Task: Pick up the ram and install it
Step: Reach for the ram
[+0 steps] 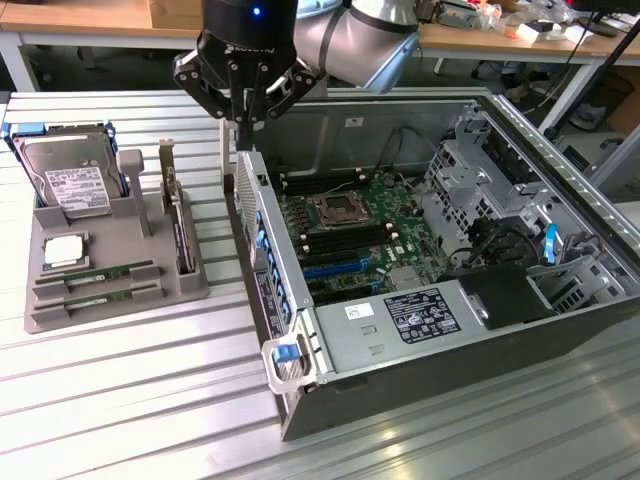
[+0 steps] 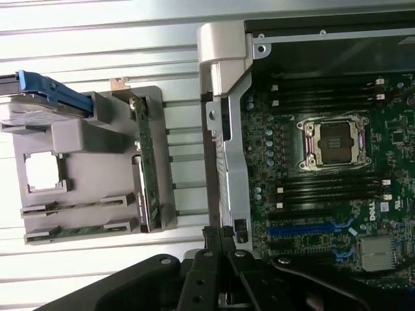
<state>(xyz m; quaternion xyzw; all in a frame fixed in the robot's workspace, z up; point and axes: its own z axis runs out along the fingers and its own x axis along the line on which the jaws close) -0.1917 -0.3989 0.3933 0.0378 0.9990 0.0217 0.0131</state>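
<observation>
Black end effector (image 1: 244,128) above the thin perforated metal wall (image 1: 262,262) of an open case, fingertips pressed together. At the exterior view's left, in a moulded grey tray (image 1: 190,285): two ram sticks (image 1: 95,272), long, thin and green, flat in parallel slots, well apart from the end effector. Beside them a square silver processor (image 1: 62,252), a hard drive (image 1: 70,185) and an upright card (image 1: 180,228). Inside the case, dark memory slots (image 1: 320,185) flanking the socket (image 1: 335,210). Between tray and case, a narrow strip of ribbed metal counter (image 1: 150,400).
</observation>
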